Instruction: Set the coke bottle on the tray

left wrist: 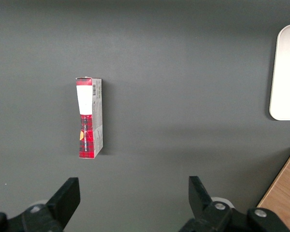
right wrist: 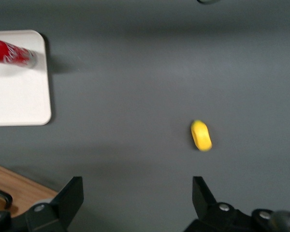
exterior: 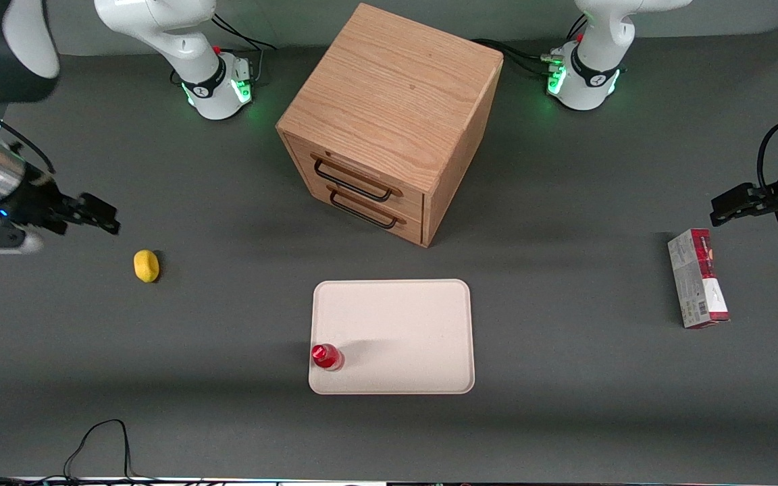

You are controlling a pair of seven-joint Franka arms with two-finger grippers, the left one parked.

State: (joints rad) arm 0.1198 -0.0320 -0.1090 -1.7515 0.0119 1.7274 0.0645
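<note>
Front view: the gripper point(exterior: 95, 216) hangs above bare table point(exterior: 564, 418) at the working arm's end, holding nothing. A lemon point(exterior: 146, 265) lies on the table just nearer the camera than the fingertips, close by but not touching them. The bottle point(exterior: 327, 356) stands upright on the tray point(exterior: 402, 331), in the tray corner that is nearest the camera and toward the working arm, well away from the fingers. The tray lies flat in front of the cabinet point(exterior: 389, 115), whose two drawers are shut. A carton point(exterior: 697, 278) lies toward the parked arm's end of the table.

Left wrist view: the carton point(left wrist: 89, 117) lies flat on the table point(left wrist: 183, 72); one rounded edge of the tray point(left wrist: 286, 72) and a corner of the cabinet point(left wrist: 282, 193) show at the frame's border.

Right wrist view: the two fingers point(right wrist: 70, 195) stand wide apart with only bare table point(right wrist: 135, 72) between them, so the gripper point(right wrist: 135, 195) is open and empty. The lemon point(right wrist: 201, 135) lies ahead of one fingertip, near it and apart. The bottle point(right wrist: 10, 52) stands on the tray point(right wrist: 19, 104) by its rim, well ahead of the other finger. A corner of the cabinet point(right wrist: 17, 191) with a dark handle sits just beside that finger.
</note>
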